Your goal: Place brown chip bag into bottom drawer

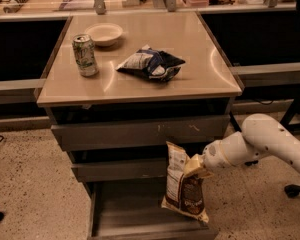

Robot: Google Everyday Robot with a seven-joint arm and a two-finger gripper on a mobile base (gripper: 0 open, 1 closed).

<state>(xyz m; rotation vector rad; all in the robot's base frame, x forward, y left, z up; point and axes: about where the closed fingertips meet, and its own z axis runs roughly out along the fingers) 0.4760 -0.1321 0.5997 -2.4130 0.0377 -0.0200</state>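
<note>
Large dark brown foil chip bag (183, 194) w/ cream-yellow edges, white lettering on front and a pale printed panel along its left side, hangs roughly upright, slightly tilted, pinched at its upper right edge by the white arm's gripper (199, 165), which sits at the cabinet's right, approx. level w/ the middle drawer. Bag's lower end is over the right front part of the lowest, deepest grey metal drawer (121, 215), which is pulled out & open. Can't tell if bag's bottom corner touches the drawer.
</note>
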